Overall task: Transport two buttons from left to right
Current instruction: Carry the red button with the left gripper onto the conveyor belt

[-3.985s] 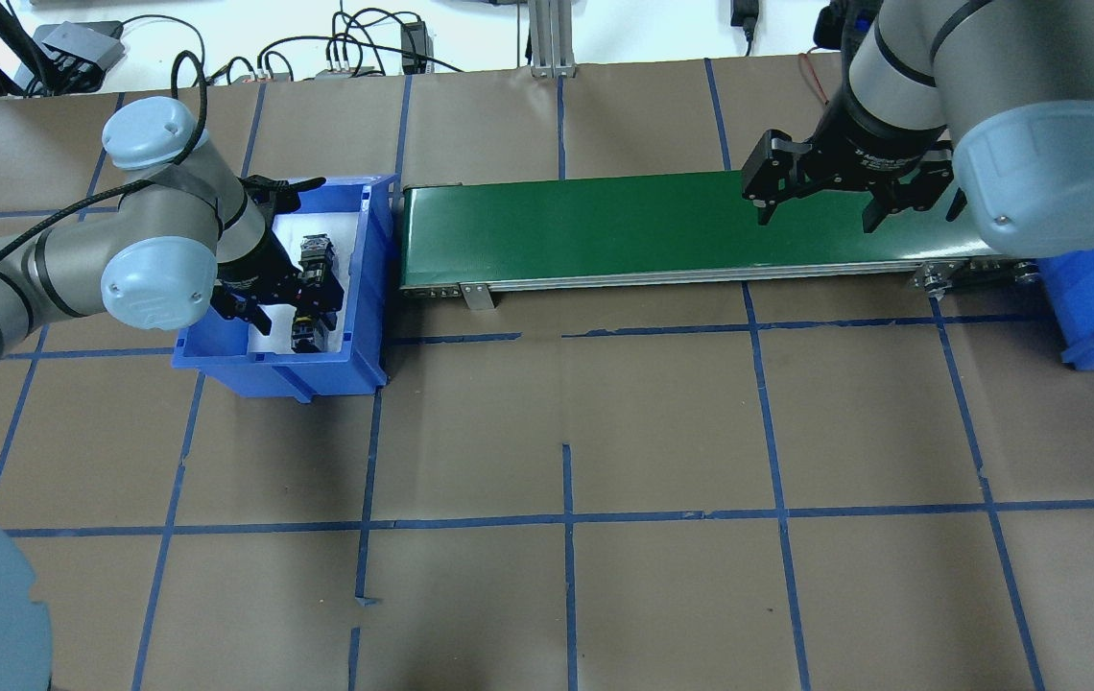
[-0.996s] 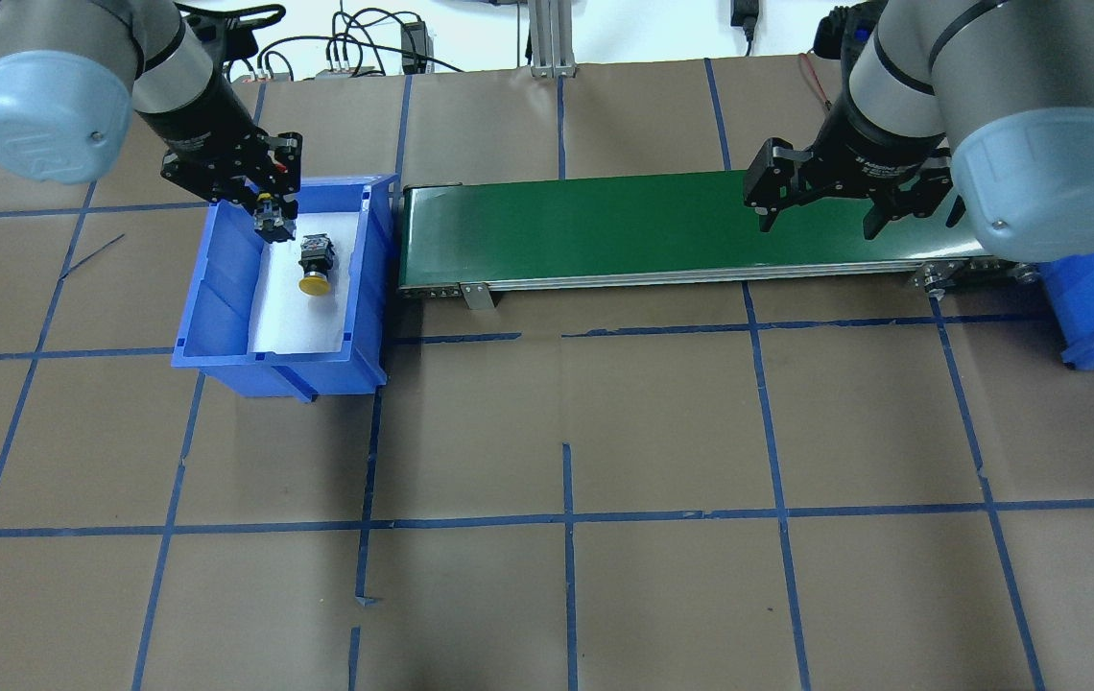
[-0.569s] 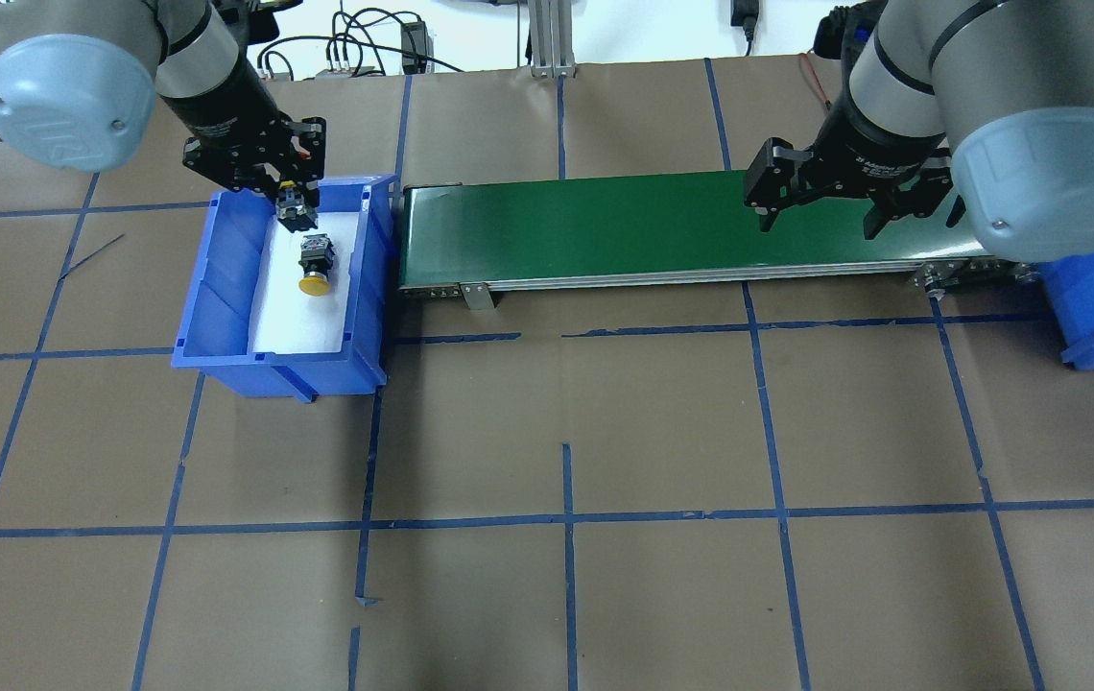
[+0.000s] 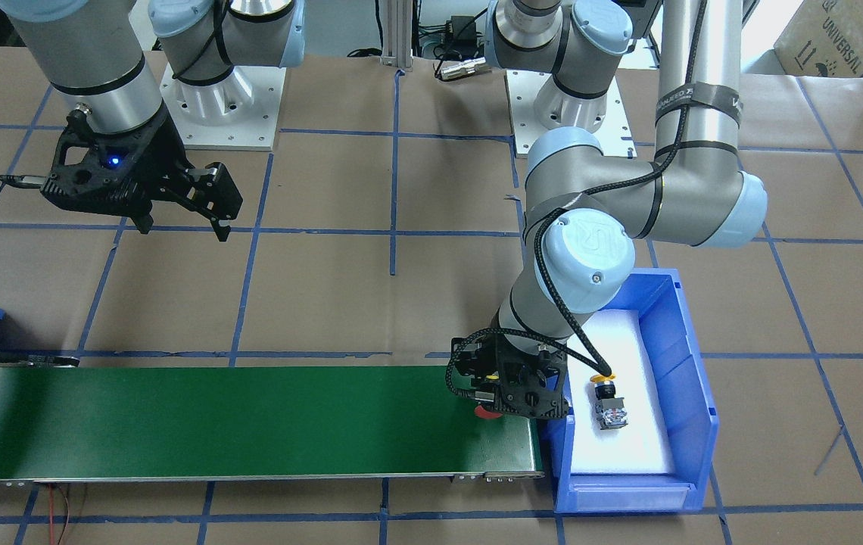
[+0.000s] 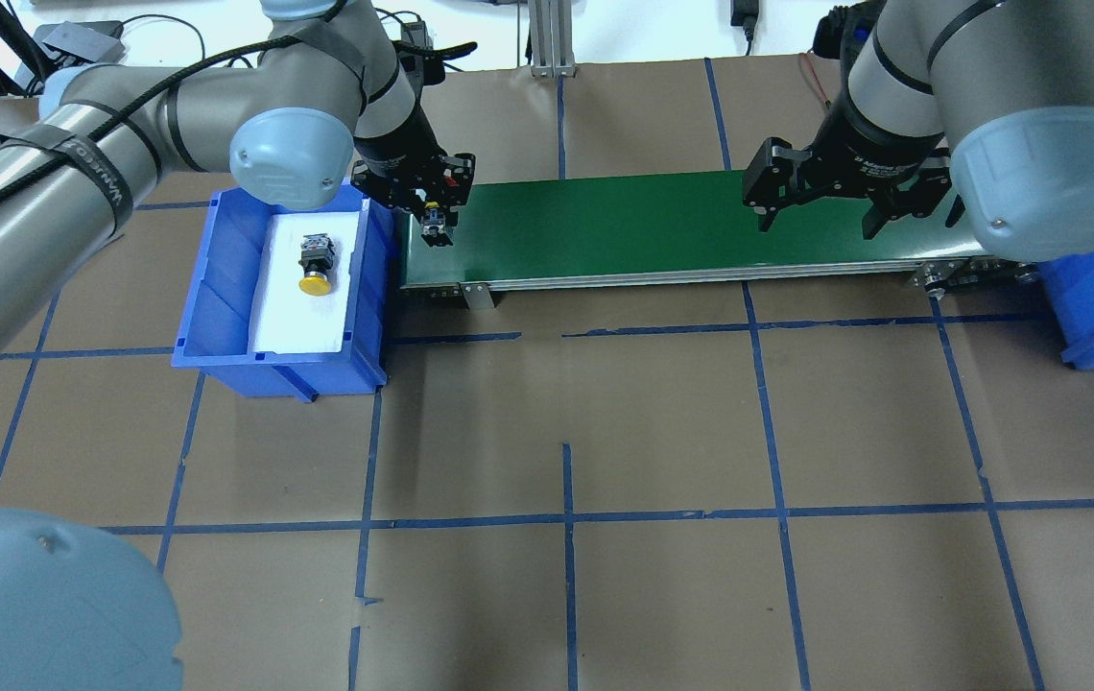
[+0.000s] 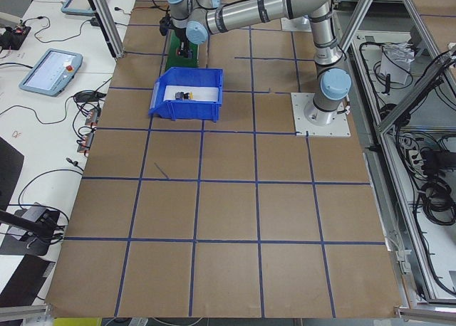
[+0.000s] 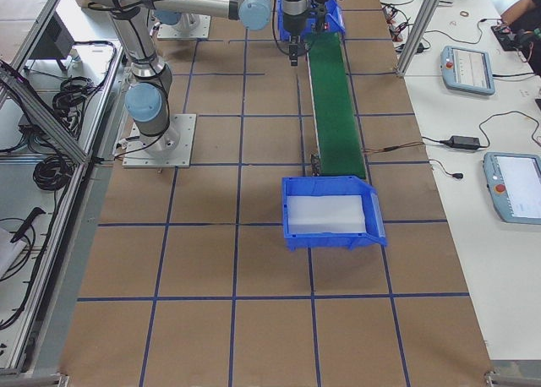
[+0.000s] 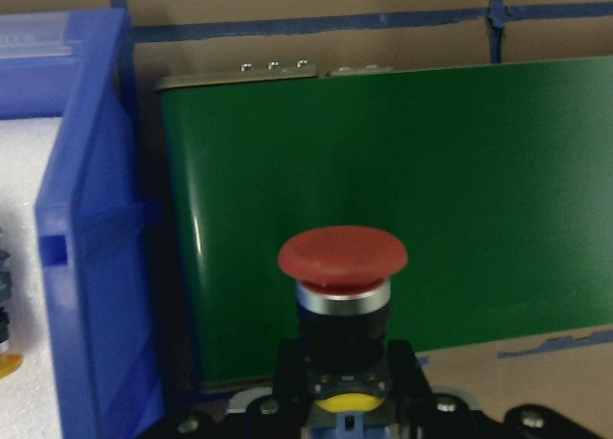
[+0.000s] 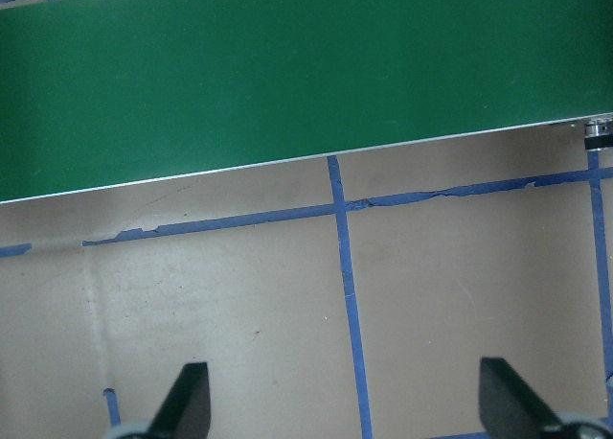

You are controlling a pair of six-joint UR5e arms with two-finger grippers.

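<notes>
1 red button (image 8: pixel 343 259): you hold it by its black body, clamped in the left gripper (image 5: pixel 430 213), cap beyond the fingertips, above the left end of the green belt (image 5: pixel 605 226). 1 yellow button (image 5: pixel 315 267): lying on white foam (image 5: pixel 302 321) in your blue bin (image 5: pixel 221 278), just beside that end. Your right gripper (image 5: pixel 816 227): fingers spread wide, nothing between them, raised near the belt's right end.

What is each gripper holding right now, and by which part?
The left gripper holds the red button by its black body behind the collar, with the cap free and pointing away. The right gripper is open and holds nothing.
</notes>
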